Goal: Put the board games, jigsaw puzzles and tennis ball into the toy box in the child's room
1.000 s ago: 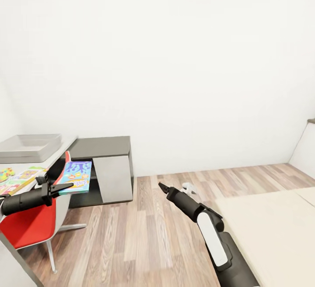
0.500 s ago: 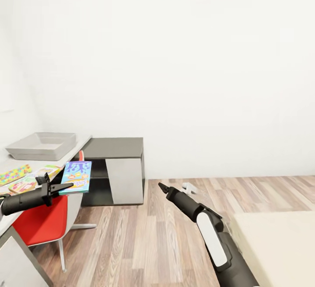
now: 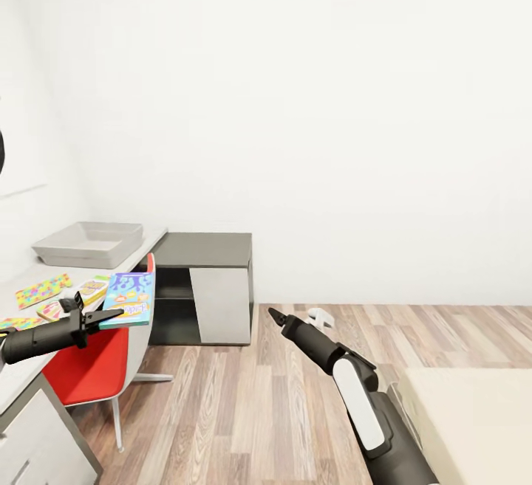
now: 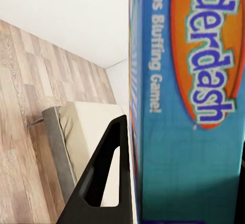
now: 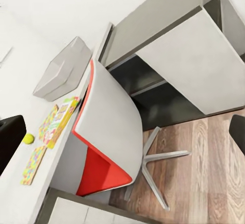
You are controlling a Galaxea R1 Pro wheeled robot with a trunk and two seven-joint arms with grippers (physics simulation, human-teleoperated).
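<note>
Holding the blue board game by one edge, our left gripper carries it just beside the desk; it looks stiff, light cardboard, the toy box beyond. Right gripper: open and empty.

A child's bedroom — bed, toy-strewn desk, red chair.

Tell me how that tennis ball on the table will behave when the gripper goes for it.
The tennis ball is small and round on the smooth white table, so it will probably roll at a nudge. Nothing touches it on the open side, so it may run toward the edge. It likely weighs little.
</note>
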